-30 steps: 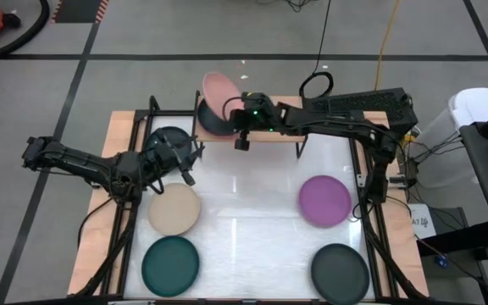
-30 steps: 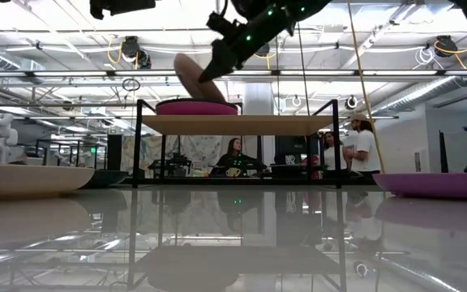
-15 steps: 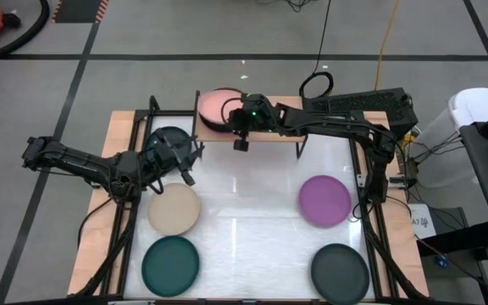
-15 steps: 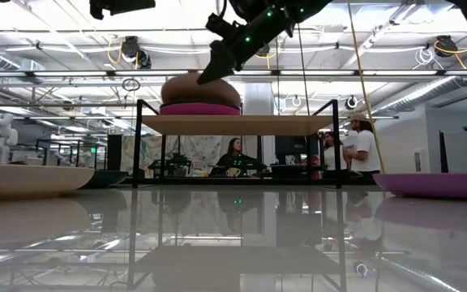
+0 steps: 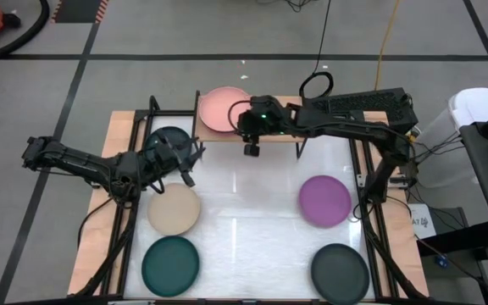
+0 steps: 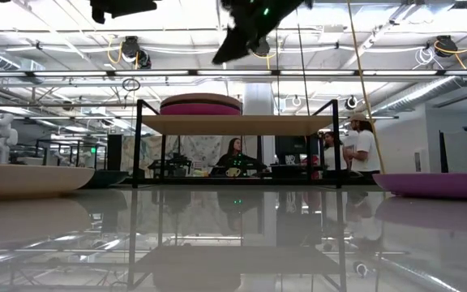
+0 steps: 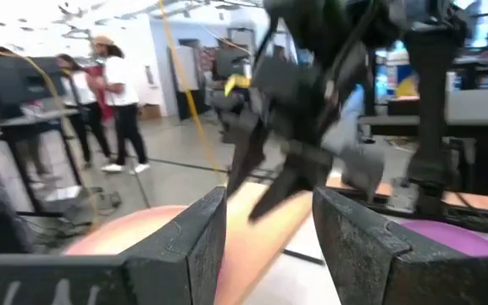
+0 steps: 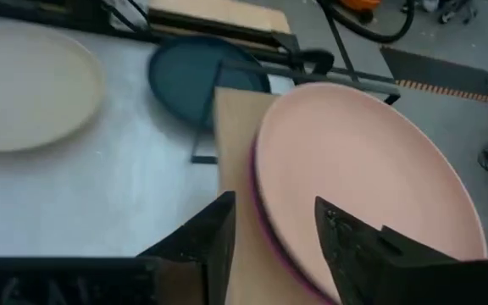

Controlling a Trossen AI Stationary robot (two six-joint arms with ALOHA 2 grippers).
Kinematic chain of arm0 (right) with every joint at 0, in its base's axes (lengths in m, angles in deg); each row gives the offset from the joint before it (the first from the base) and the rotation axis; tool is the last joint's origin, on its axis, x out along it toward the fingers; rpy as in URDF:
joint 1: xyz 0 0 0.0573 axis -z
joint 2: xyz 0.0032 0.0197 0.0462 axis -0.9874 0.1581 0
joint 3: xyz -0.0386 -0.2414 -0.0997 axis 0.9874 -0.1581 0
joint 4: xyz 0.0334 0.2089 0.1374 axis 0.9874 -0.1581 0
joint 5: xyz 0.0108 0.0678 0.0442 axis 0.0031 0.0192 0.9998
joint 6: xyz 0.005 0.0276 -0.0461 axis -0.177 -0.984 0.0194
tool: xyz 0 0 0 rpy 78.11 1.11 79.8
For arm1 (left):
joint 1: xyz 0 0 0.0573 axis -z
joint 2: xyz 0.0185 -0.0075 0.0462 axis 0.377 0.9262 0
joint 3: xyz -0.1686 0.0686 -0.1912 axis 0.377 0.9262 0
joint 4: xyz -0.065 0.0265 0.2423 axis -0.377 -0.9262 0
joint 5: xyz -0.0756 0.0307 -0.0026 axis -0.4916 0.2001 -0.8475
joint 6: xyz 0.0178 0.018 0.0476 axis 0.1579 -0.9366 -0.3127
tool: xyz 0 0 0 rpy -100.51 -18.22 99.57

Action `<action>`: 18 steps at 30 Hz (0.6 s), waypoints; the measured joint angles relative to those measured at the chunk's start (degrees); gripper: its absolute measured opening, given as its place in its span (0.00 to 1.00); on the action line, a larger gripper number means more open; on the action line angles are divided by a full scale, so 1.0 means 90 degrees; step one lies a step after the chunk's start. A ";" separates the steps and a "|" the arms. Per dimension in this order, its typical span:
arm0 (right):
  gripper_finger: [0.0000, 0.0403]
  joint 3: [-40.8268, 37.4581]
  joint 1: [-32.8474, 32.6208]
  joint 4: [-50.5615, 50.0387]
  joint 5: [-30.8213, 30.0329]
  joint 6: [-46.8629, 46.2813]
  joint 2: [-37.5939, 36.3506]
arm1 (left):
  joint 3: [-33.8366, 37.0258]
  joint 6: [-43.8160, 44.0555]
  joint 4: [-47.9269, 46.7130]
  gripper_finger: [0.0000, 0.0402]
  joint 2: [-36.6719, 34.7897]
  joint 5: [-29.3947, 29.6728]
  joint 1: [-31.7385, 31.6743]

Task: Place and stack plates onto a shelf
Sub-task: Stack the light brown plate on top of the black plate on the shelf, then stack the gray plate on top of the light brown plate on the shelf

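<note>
The pale pink plate (image 5: 221,110) is lying flat on top of a hot pink plate (image 6: 200,109) at one end of the shelf (image 6: 237,124). The right gripper (image 5: 250,135) is hanging just beside that stack, its jaws standing open and empty. The left gripper (image 5: 186,165) is waiting near a dark teal plate (image 5: 166,140) on the table (image 5: 244,212), jaws apart, holding nothing. A beige plate (image 5: 174,208) and a purple plate (image 5: 324,200) are sitting well apart.
</note>
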 joint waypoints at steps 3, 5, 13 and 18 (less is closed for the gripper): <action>0.37 0.0000 -0.0223 -0.0334 -0.0002 -0.0136 -0.0473 | 0.0000 0.0288 -0.0229 0.45 0.0007 -0.0394 0.0062; 0.37 -0.0090 -0.0423 -0.0595 -0.0012 -0.0337 -0.0858 | -0.0066 0.0369 -0.0441 0.45 0.0016 -0.0462 0.0189; 0.37 -0.2191 -0.1566 0.0465 -0.0009 -0.0886 -0.2789 | -0.1636 0.1459 -0.2793 0.45 0.1235 0.0327 0.1133; 0.37 -0.3804 -0.2032 0.1214 -0.0026 -0.1223 -0.4067 | -0.2746 0.2687 -0.5180 0.45 0.2306 -0.0312 0.1247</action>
